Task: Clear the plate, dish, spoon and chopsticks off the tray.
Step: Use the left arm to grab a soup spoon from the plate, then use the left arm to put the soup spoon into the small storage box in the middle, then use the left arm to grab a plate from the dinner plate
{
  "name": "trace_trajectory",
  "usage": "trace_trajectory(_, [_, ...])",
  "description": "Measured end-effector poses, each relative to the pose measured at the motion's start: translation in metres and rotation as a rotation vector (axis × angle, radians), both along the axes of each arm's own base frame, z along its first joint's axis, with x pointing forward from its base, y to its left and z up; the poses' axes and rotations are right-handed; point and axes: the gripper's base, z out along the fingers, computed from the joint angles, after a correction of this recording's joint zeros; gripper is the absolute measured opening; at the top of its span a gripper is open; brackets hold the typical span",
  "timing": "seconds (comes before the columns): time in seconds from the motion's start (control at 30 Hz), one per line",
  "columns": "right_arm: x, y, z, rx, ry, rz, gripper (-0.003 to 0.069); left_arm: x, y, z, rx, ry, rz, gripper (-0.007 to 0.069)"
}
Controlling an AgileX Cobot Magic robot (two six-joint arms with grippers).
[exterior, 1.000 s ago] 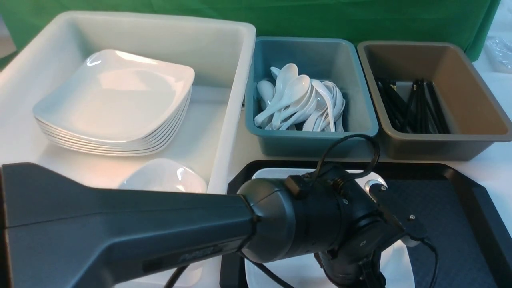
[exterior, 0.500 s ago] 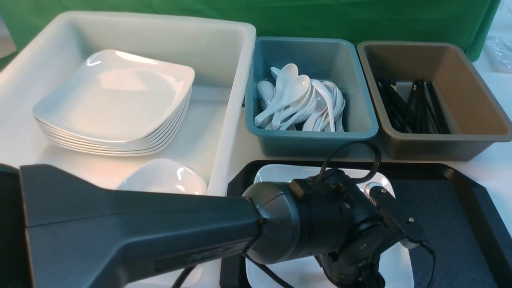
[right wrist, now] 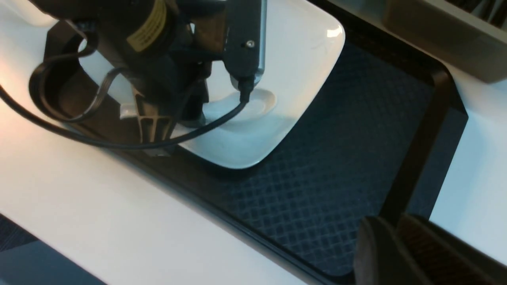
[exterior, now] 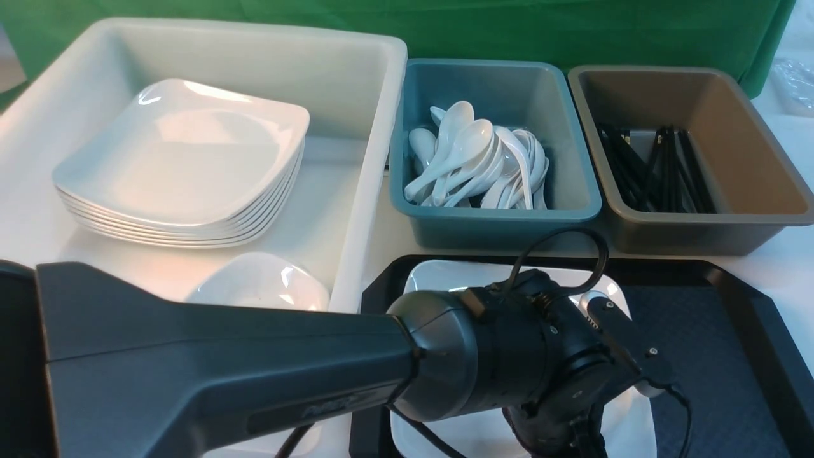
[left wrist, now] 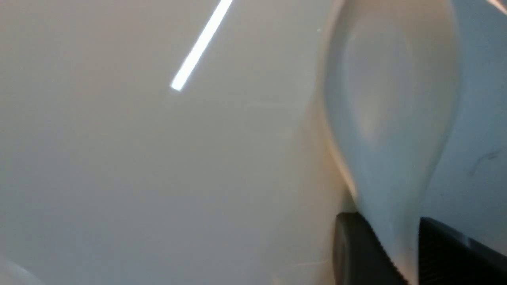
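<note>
A green cloth [exterior: 445,28] hangs across the back at twelve o'clock, and a white table surface [exterior: 388,238] lies below it. Over to ten o'clock sits the white tub [exterior: 375,127], holding a stack of square plates [exterior: 191,159], with a smaller white dish [exterior: 261,280] towards the stack's five o'clock, partly behind the left arm [exterior: 254,362]. Up at twelve to one, the teal bin [exterior: 502,222] is full of white spoons [exterior: 470,152]; at two, the brown bin [exterior: 693,219] carries black chopsticks [exterior: 668,172]. Down at five o'clock, here's the black tray [exterior: 687,331] with the white plate [exterior: 445,277] on it, and across that plate lies the spoon [left wrist: 388,99]. The left gripper [left wrist: 396,245] is right there, fingers closed on either side of the handle, a snug grip! And the right gripper [right wrist: 398,229]? Fingertips slightly apart, nothing between them, over the tray's plate-free side.
</note>
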Motion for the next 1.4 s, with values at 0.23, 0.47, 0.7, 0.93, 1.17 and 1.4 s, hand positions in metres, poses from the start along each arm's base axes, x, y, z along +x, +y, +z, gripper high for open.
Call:
trace_trajectory(0.23, [0.000, 0.000, 0.000, 0.000, 0.000, 0.000, 0.0118, 0.003, -0.003, 0.026, -0.011, -0.020, -0.004, 0.0129])
trace_trajectory(0.47, [0.000, -0.001, 0.000, -0.005, -0.005, -0.003, 0.0126, 0.039, 0.003, 0.130, -0.230, -0.280, 0.010, 0.0129])
trace_trajectory(0.7, [0.000, 0.000, 0.000, 0.017, 0.005, -0.016, 0.0129, 0.158, 0.050, 0.167, -0.452, -0.546, 0.190, 0.0130])
trace_trajectory(0.93, [-0.003, 0.004, -0.001, 0.052, 0.037, 0.005, 0.0134, 0.229, 0.081, 0.134, -0.503, -0.588, 0.323, 0.0312])
trace_trajectory(1.17, [-0.004, 0.005, -0.001, 0.064, 0.049, 0.012, 0.0133, 0.231, 0.090, 0.132, -0.480, -0.535, 0.372, 0.0564])
trace_trajectory(1.4, [-0.003, 0.004, -0.001, 0.054, 0.041, 0.011, 0.0140, 0.162, 0.107, 0.199, -0.303, -0.459, 0.207, 0.0346])
